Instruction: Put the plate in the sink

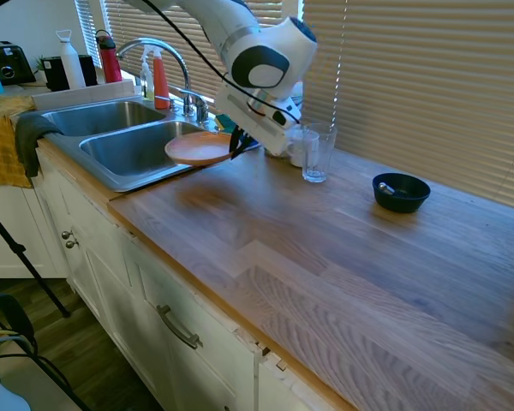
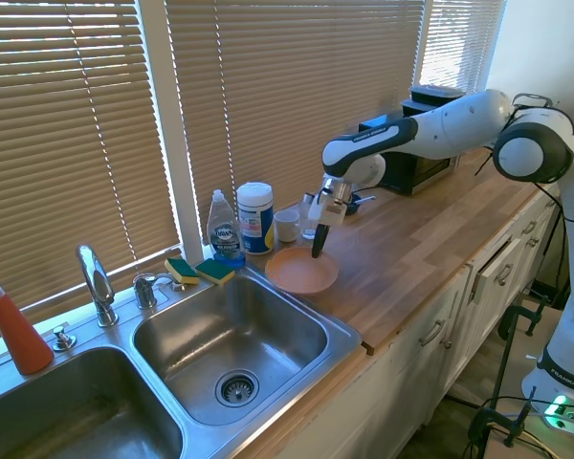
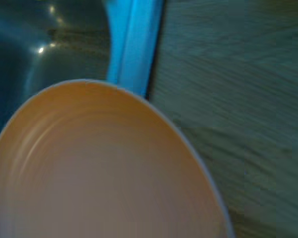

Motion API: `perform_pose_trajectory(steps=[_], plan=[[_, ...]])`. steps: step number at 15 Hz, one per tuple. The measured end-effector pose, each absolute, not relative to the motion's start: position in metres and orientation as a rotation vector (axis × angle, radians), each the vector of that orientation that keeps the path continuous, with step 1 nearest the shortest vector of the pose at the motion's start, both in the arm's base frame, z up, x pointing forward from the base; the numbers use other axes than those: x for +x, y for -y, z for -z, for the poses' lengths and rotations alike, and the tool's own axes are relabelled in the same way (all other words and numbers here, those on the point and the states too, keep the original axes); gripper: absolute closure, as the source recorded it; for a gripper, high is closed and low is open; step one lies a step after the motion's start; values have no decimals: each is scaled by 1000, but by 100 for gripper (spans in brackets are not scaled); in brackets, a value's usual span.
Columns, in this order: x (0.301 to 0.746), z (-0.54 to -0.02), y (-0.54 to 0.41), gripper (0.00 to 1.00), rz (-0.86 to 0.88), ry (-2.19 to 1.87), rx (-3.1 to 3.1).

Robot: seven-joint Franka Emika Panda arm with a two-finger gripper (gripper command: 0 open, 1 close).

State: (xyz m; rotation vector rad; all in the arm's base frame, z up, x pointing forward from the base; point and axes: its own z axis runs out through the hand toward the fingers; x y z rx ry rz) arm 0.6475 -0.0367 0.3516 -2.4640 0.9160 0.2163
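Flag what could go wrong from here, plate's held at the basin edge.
1. The gripper pinches the plate only at its rim, so the plate hangs off to one side and could tilt or slip out.
2. The plate sits over the sink rim, only partly above the basin; released here, it might catch the edge and clatter down.
3. The drinking glass stands close behind the wrist, so a swing could tip it.

Daylight through blinds (image 2: 77, 143); exterior views sharp, wrist view blurred, blue-tinted
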Motion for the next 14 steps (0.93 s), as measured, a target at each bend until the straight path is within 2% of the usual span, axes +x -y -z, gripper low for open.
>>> perform_pose_trajectory(steps=[10, 14], plan=[[663, -365, -102, 100, -164, -901, -2498], [682, -340, -194, 100, -167, -847, -2582]])
